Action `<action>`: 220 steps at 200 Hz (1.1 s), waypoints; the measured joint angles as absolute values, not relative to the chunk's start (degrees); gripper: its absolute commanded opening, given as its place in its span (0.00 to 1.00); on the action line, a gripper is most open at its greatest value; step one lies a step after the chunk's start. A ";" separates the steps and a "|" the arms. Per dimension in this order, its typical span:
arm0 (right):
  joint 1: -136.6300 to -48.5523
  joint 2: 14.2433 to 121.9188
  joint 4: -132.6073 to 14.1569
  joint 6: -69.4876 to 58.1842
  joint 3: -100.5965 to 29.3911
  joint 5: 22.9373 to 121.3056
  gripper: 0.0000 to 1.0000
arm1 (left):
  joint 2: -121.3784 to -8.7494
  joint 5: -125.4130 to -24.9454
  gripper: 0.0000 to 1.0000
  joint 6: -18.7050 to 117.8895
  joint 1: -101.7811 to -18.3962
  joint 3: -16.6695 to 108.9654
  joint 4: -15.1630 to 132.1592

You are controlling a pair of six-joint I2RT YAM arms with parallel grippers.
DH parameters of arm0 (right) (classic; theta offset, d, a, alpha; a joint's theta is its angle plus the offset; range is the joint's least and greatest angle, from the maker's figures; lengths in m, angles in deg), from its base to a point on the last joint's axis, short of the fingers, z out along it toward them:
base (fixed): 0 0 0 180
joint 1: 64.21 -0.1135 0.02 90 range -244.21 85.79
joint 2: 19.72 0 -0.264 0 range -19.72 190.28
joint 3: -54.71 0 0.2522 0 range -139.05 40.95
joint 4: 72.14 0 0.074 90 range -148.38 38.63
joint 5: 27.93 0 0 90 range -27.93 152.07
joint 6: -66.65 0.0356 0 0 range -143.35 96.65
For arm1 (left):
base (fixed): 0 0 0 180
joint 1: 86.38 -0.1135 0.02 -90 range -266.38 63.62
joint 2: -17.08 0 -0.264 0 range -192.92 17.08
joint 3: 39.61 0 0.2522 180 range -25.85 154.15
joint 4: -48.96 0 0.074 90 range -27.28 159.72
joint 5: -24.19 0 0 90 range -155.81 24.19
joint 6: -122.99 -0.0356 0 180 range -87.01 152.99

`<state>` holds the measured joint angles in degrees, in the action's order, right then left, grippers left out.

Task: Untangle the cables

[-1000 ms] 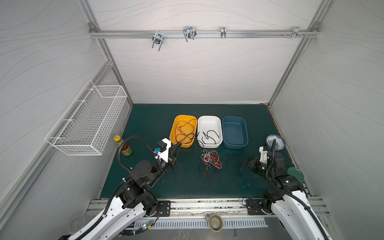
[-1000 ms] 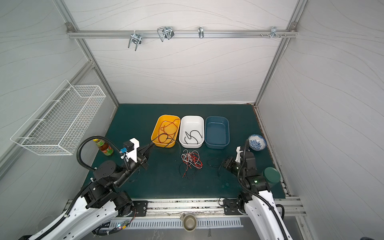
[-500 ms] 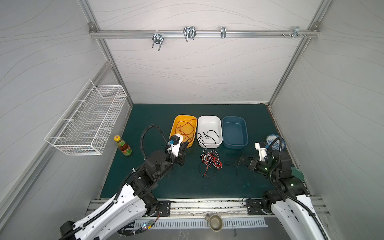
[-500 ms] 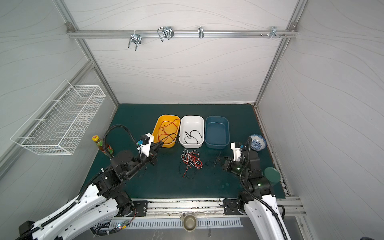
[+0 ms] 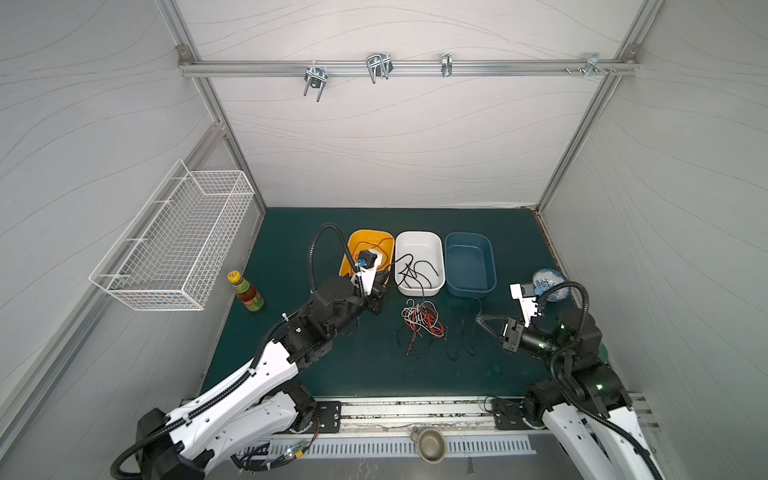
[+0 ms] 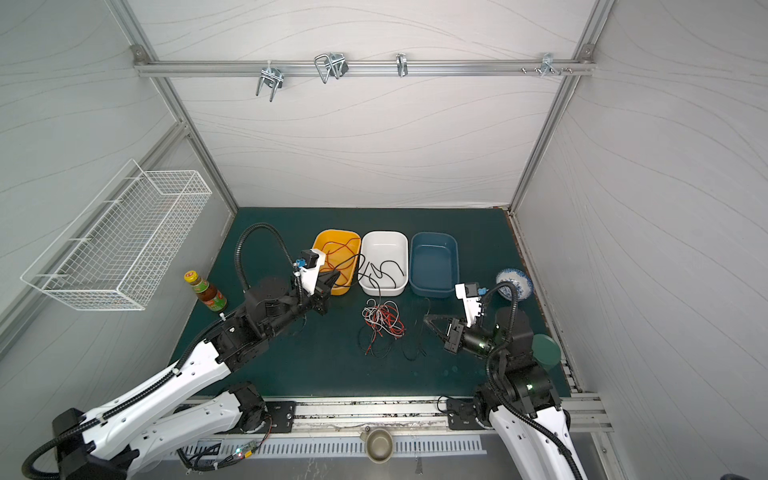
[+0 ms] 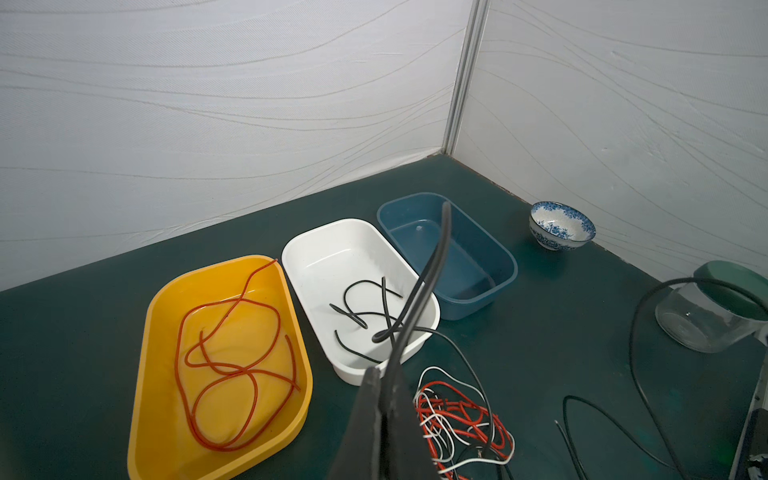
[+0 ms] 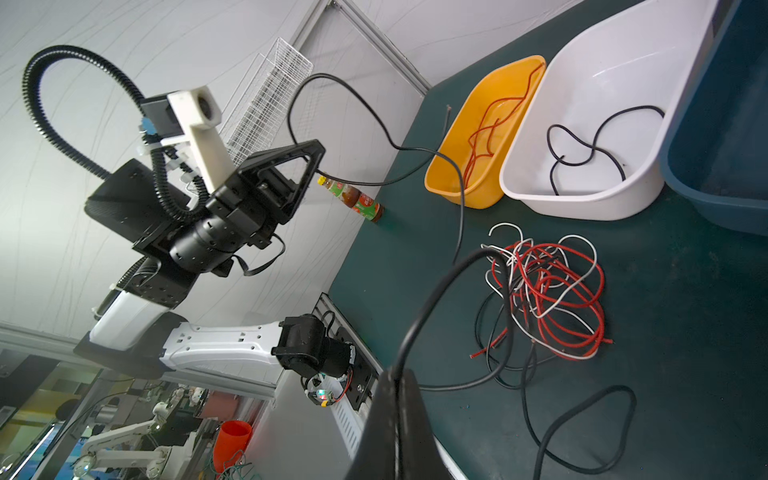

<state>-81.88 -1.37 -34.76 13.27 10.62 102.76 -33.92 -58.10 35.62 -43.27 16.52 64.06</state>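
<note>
Above green mat [image 5: 291, 249], white walls [image 5: 395, 145], left claw [image 7: 380, 376], right claw [image 8: 395, 374] each pinching black cable [image 7: 433, 266]

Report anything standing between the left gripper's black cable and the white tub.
Nothing visible does. The left gripper, shut on the black cable, hovers near the white tub, and the cable droops over it.

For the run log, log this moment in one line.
left fingers shut on black cable | right fingers shut on black cable loop | tangle on mat
</note>
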 measured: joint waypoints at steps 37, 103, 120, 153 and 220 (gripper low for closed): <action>-81.88 -3.08 -34.76 13.27 9.79 103.19 0.00 | -39.37 -58.10 0.00 36.12 -43.27 18.70 63.65; -81.88 -4.98 -34.69 13.27 9.31 104.09 0.00 | -48.59 -56.18 0.00 33.78 -43.27 21.46 59.38; -81.88 -5.76 -34.52 13.27 9.33 104.46 0.00 | -51.96 -54.58 0.00 32.04 -43.46 22.51 58.38; -81.88 -7.36 -33.95 13.20 9.33 104.64 0.00 | -59.06 -51.04 0.00 28.60 -43.79 27.10 56.67; -83.37 -8.69 -32.55 12.46 9.36 104.13 0.00 | -67.04 -49.93 0.00 24.98 -46.43 37.78 53.48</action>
<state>-83.37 -8.69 -32.55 12.46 9.36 104.13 -67.04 -49.93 24.98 -46.43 37.78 53.48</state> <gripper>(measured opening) 0.046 0.048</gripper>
